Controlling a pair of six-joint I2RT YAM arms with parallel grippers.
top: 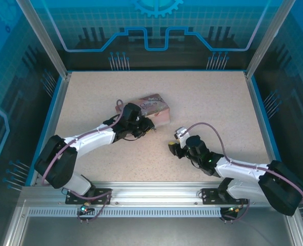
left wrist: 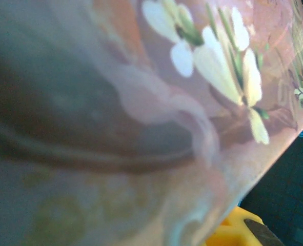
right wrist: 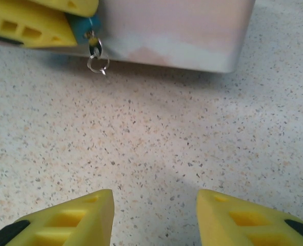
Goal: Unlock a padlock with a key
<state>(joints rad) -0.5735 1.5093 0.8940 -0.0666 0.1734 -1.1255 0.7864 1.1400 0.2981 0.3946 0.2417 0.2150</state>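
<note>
Right wrist view catches what the top view misses: the padlock [right wrist: 83, 28], tiny and teal, is pinched at the tips of my left gripper [right wrist: 85, 19], right against the lower edge of the tin [right wrist: 182, 31]. Thin silvery rings [right wrist: 98, 60] hang under it; I cannot tell what they are. Left wrist view is a blurred close-up of the tin, glossy pink with white flowers, with one yellow finger [left wrist: 233, 233] at the bottom. In the top view my left arm stretches forward, wrist at the tin's near side. My right arm bends inward. My right gripper [right wrist: 155, 218] is low, pointing at the tin, apart from it, empty, its ribbed yellow fingers half open and closing. The table [right wrist: 156, 133] is speckled beige.
</note>
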